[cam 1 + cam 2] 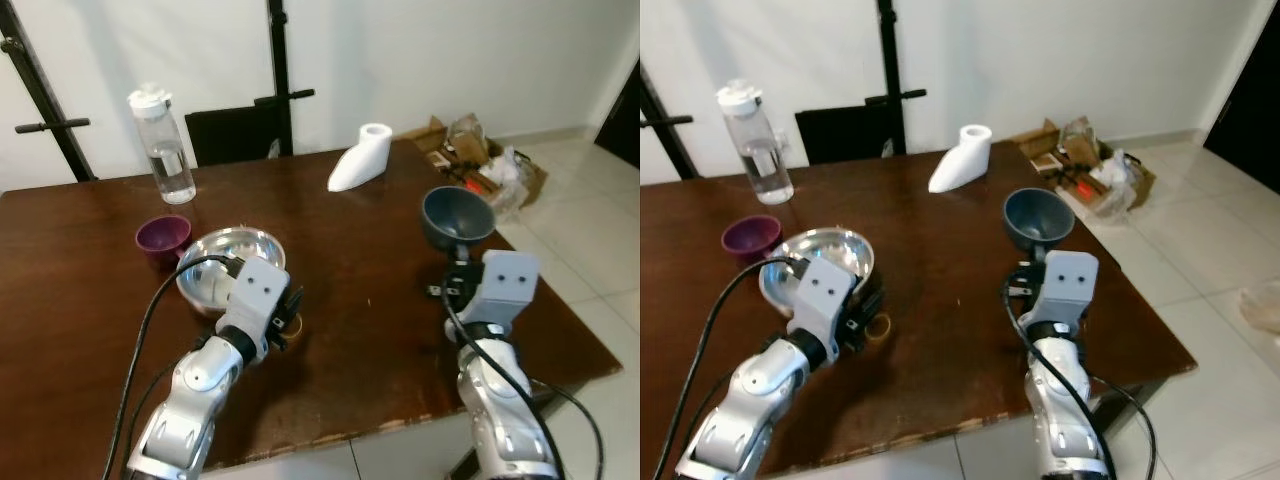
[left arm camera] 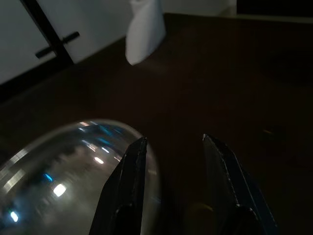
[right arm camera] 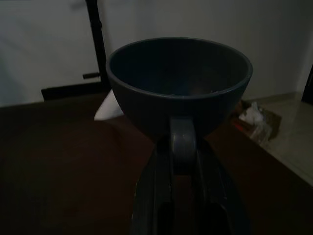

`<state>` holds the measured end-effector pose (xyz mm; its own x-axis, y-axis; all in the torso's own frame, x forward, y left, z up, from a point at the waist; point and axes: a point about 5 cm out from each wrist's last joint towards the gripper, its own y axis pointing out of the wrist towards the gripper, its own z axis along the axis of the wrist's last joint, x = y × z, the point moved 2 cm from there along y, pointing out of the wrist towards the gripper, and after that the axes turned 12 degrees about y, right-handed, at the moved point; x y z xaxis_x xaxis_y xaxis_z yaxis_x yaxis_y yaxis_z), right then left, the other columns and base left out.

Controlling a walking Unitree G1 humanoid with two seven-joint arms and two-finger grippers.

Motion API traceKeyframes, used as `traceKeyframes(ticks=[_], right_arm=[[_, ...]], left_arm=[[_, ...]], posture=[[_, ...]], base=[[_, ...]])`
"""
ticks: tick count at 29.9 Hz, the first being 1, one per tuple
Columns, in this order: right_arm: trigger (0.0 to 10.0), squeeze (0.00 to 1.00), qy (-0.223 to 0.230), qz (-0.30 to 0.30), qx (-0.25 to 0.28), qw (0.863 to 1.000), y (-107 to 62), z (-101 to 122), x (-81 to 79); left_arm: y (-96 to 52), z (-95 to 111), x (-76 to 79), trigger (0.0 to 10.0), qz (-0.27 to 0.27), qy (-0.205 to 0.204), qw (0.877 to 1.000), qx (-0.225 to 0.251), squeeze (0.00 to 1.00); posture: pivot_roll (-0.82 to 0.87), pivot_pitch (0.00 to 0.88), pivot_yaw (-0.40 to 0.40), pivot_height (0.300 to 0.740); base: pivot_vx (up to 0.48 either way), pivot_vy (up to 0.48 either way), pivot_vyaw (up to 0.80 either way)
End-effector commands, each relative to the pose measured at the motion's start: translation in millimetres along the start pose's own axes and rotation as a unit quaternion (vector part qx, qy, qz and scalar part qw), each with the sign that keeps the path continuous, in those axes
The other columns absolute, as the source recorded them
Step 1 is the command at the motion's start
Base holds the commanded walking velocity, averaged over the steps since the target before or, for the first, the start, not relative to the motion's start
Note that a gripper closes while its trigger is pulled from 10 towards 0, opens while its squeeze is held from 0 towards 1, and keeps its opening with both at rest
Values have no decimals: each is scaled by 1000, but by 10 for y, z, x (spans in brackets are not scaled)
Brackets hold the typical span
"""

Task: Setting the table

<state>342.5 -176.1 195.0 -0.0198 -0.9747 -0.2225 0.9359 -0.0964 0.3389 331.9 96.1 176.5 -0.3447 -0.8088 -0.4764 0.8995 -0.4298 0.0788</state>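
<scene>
Dark blue-grey mug (image 3: 178, 85), wide-mouthed like a bowl, hangs above the right-hand part of the brown table (image 1: 380, 340), held by the right gripper (image 3: 182, 147), whose two black fingers are closed on the mug's loop handle, one on each side. It looks rigid and fairly light, likely ceramic or hard plastic with a smooth skin, so the handle is the sensible place to take it; because the broad cup sits out ahead of the fingers, I judge it could pivot in the grip if jolted, and if it is ceramic a hard landing on the wood could chip it. The left gripper (image 2: 172, 147) sits low over the table's left side with its fingers parted and nothing between them, right beside the shiny steel bowl (image 1: 230, 262), one finger close to the rim. That bowl appears thin, stiff and slippery, best pinched across its rim. A small purple bowl (image 1: 163, 237) stands just beside the steel bowl, a clear water bottle (image 1: 166, 148) with a white cap further back, and a white roll holder (image 1: 362, 158) near the far edge. A cluttered cardboard box (image 1: 480, 160) rests on the tiled floor beyond the table's corner.
</scene>
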Motion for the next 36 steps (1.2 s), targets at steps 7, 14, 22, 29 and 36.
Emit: traceKeyframes(ticks=[7,14,22,29,36], right_arm=[[10000,0,-8,8,-3,1000,-21,-27,-14],[10000,0,-29,22,-18,999,34,-69,22],[10000,0,-52,19,-25,998,158,-73,86],[10000,0,-66,17,-42,997,353,-103,173],[10000,0,-70,3,-64,995,494,-158,263]], left_arm=[[-154,74,-3,10000,-40,-13,999,27,0],[-242,127,-93,10000,-48,-20,998,37,0],[-303,176,-303,10000,-48,-9,998,44,0],[-301,52,-997,10000,43,50,998,1,0],[-464,217,-805,10000,-71,45,996,26,0]], posture=[[68,91,106,740],[84,96,100,740],[118,109,97,740],[155,134,99,740],[180,149,104,740]], base=[[0,0,0],[0,0,0],[0,0,0],[0,0,0],[0,0,0]])
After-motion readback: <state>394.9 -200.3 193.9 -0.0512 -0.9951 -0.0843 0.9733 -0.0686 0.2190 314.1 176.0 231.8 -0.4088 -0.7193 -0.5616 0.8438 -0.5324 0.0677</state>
